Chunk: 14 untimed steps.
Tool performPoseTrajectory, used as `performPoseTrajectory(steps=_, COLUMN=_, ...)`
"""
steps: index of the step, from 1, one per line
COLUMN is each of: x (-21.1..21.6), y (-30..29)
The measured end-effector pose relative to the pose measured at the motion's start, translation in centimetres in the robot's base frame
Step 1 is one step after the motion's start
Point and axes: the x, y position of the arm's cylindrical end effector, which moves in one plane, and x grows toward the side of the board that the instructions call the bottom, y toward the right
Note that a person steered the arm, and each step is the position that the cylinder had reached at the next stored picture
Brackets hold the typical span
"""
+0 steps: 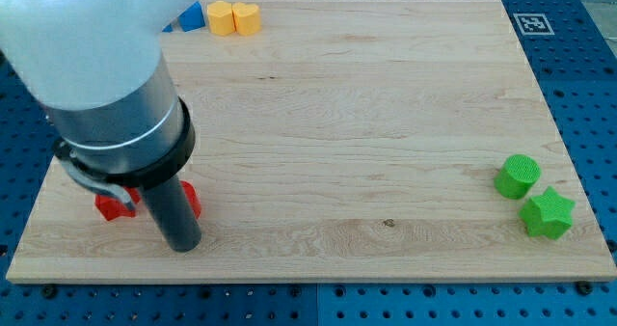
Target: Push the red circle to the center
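Note:
My arm fills the view's upper left, and its dark rod comes down to my tip [182, 243] near the board's bottom left. A red block [191, 200] shows just right of the rod, mostly hidden behind it; its shape cannot be made out. A second red block [114, 205] sits just left of the rod, partly hidden by the arm. My tip stands just below the right red block, close to or touching it.
A blue block [191, 17], a yellow hexagon [222, 18] and a yellow heart-like block [247, 19] sit at the top left edge. A green cylinder [518, 176] and a green star [547, 213] sit at the right. The wooden board [366, 123] lies on a blue pegboard.

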Motion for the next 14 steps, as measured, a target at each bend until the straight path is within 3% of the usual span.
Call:
performPoseTrajectory(steps=4, x=-1.9, y=-2.3)
performPoseTrajectory(steps=8, x=-6.6, y=5.4)
performPoseTrajectory(steps=11, x=-6.5, y=1.5)
performPoseTrajectory(steps=14, x=-7.5, y=3.8)
